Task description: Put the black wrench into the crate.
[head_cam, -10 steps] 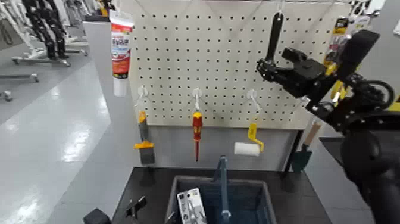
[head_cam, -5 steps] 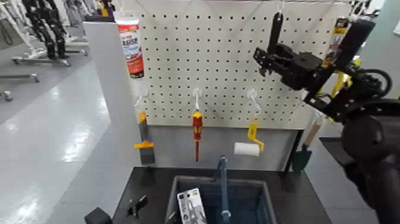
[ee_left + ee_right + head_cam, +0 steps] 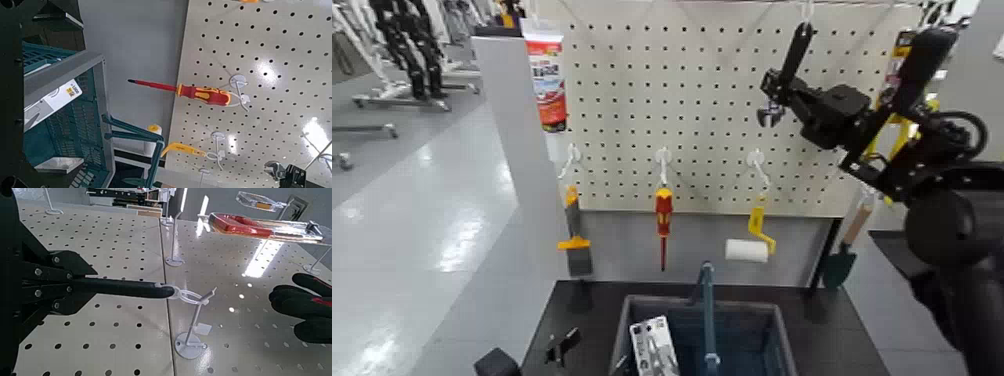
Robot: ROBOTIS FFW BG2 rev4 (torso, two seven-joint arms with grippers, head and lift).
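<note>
The right gripper (image 3: 784, 95) has its fingers clamped on the wrench (image 3: 791, 60), which hangs on its hook at the pegboard's (image 3: 712, 110) top right corner (one wrench, one crate (image 3: 777, 345)). Lifting off and lowering into the crate remain. The left arm is partly visible at the bottom edge.

Right tool (image 3: 779, 92) has moved further in toward the pegboard and now sits w/ its fingers closed on the black wrench (image 3: 793, 55), gripping the lower part; a sec ago it was just beside the wrench, not on it. Wrench now hangs tilted off its hook, hooked end showing under the tool, vs straight before. The tube at top left swung early on: it sits further right than a sec ago.
</note>
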